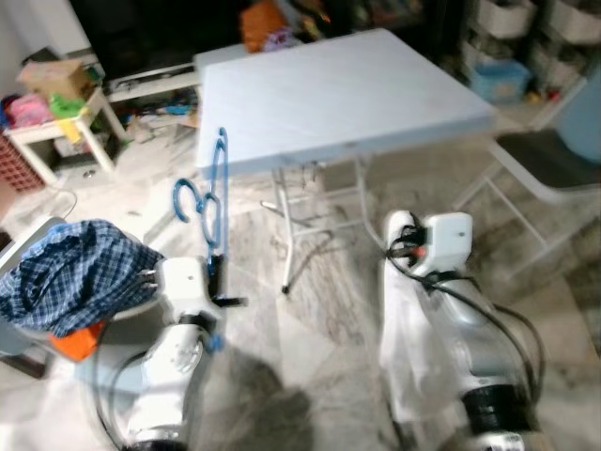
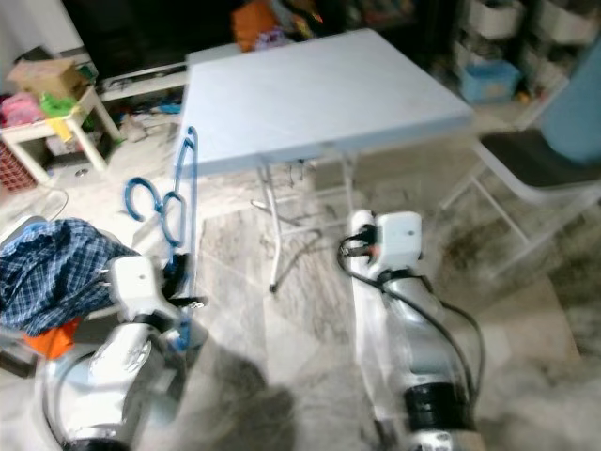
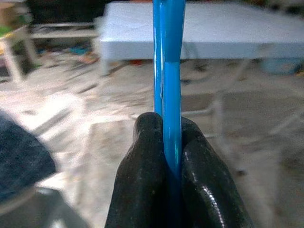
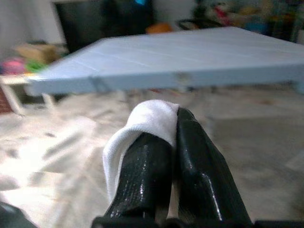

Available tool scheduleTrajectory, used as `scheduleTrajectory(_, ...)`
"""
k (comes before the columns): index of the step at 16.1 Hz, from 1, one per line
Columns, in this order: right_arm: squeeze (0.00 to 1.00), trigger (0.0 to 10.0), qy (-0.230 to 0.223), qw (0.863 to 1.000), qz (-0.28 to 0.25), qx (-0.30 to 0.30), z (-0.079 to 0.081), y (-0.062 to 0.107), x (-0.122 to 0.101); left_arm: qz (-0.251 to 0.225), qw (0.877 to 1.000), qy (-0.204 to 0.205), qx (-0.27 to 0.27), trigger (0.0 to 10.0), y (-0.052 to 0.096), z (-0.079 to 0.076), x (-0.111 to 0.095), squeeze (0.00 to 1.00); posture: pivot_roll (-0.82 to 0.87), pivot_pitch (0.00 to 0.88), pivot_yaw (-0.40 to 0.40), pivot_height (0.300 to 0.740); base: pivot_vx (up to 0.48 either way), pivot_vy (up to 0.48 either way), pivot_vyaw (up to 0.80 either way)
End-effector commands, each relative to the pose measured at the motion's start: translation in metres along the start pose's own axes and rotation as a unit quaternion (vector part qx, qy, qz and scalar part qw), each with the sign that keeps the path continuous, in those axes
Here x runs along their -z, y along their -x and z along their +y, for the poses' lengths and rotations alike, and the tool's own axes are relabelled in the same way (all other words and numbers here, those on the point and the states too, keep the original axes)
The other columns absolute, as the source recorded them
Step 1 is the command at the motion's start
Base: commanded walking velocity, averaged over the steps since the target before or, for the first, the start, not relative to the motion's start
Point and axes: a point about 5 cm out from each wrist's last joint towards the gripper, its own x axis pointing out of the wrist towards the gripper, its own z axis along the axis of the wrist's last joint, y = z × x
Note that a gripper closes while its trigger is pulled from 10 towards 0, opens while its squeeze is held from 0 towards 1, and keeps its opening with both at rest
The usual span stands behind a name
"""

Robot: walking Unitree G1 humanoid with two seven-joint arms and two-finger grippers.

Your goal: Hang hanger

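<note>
A blue plastic hanger (image 1: 215,197) stands upright in front of my left arm, its hook (image 1: 184,200) curling to the left. My left gripper (image 3: 166,126) is shut on the hanger's lower bar, with the blue bar (image 3: 170,71) rising between the black fingers (image 3: 145,156). My right gripper (image 4: 174,118) is shut on a white cloth (image 4: 137,126), which wraps over one finger. In the eye views that cloth (image 1: 406,329) hangs down beside the right arm (image 1: 441,246). Both arms are held at about tabletop height over the marble floor, short of the table.
A pale blue folding table (image 1: 329,94) stands ahead on thin white legs (image 1: 293,240). A blue plaid shirt (image 1: 75,268) lies heaped at the left. A folding chair (image 1: 549,160) is at the right, a small white side table (image 1: 56,127) with clutter at far left, and storage bins (image 1: 500,80) behind.
</note>
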Motion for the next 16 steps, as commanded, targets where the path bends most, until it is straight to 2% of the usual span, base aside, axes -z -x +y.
scheduleTrajectory(1, 0.00, 10.0, 0.015, 1.000, -0.025, 0.006, -0.0052, 0.0000, -0.0103, -0.013, 1.000, 0.000, 0.003, 10.0, -0.0020, -0.0040, -0.0053, 0.00, -0.11, 0.000, 0.124, 0.740, 0.454, 0.000, 0.00)
scheduleTrajectory(12, 0.00, 10.0, 0.024, 0.999, -0.035, 0.012, -0.0010, -0.0061, -0.0158, 0.002, 1.000, 0.005, -0.001, 10.0, -0.0044, -0.0055, -0.0025, 0.00, -0.10, 0.000, 0.110, 0.740, 0.418, 0.000, 0.00)
scheduleTrajectory(16, 0.00, 10.0, 0.030, 0.999, -0.034, 0.023, -0.0012, -0.0065, -0.0137, 0.012, 1.000, 0.002, -0.011, 10.0, -0.0065, -0.0067, 0.0020, 0.00, -0.11, 0.000, 0.108, 0.740, 0.000, 0.000, 0.00)
